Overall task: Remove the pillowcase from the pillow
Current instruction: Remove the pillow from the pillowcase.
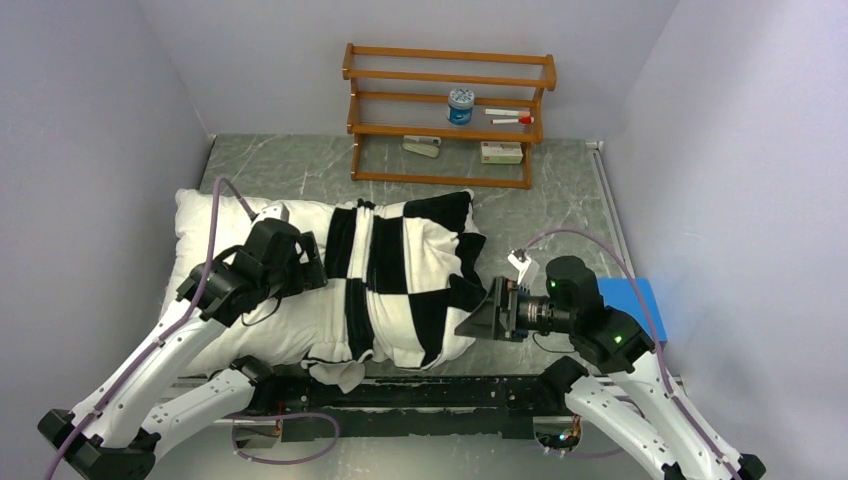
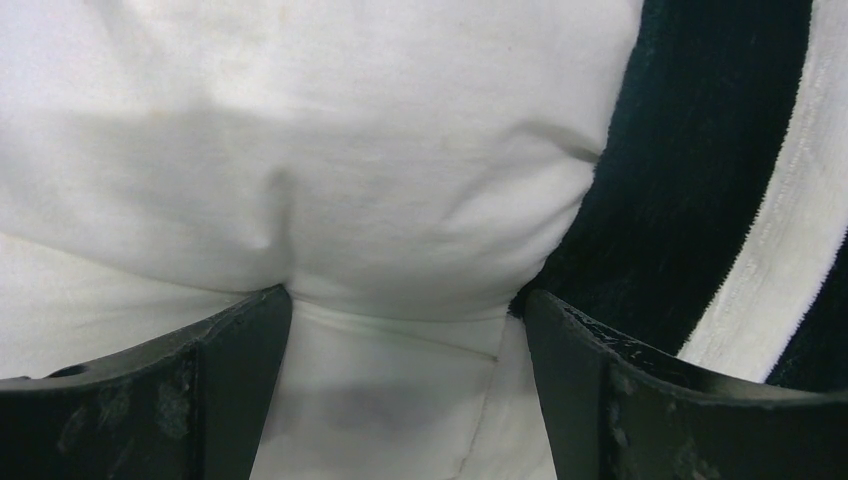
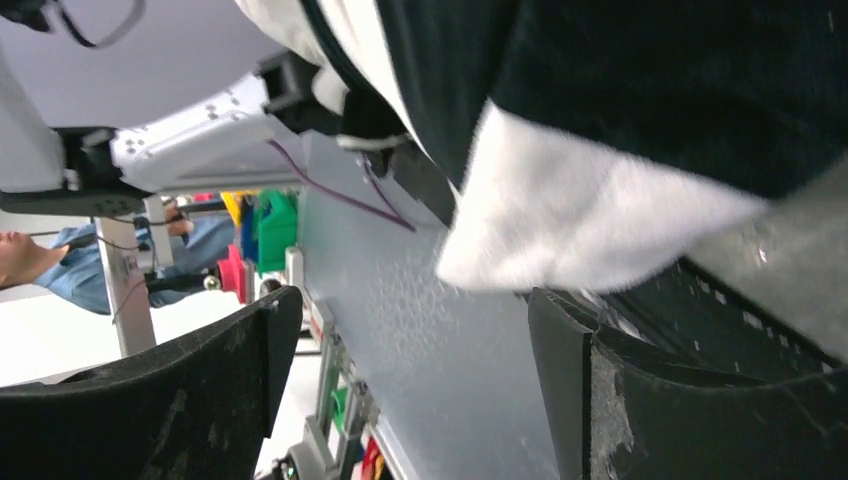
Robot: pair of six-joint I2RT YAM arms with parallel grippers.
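The white pillow (image 1: 215,225) lies across the left and middle of the table. Its right part is inside the black-and-white checked pillowcase (image 1: 420,260). My left gripper (image 1: 318,262) presses down on the bare pillow right beside the case's striped edge. In the left wrist view the left gripper (image 2: 405,300) stands wide open, with pillow (image 2: 350,150) fabric bulging between the fingers and the pillowcase (image 2: 680,180) edge at the right finger. My right gripper (image 1: 470,322) is at the case's right end. In its wrist view the right gripper (image 3: 410,295) is open and holds nothing, with a pillowcase (image 3: 600,210) corner just above one finger.
A wooden rack (image 1: 450,110) stands at the back with a blue jar (image 1: 461,105) and small items on it. A blue flat pad (image 1: 632,300) lies at the right edge, behind my right arm. A black rail (image 1: 430,392) runs along the front edge. Walls close in both sides.
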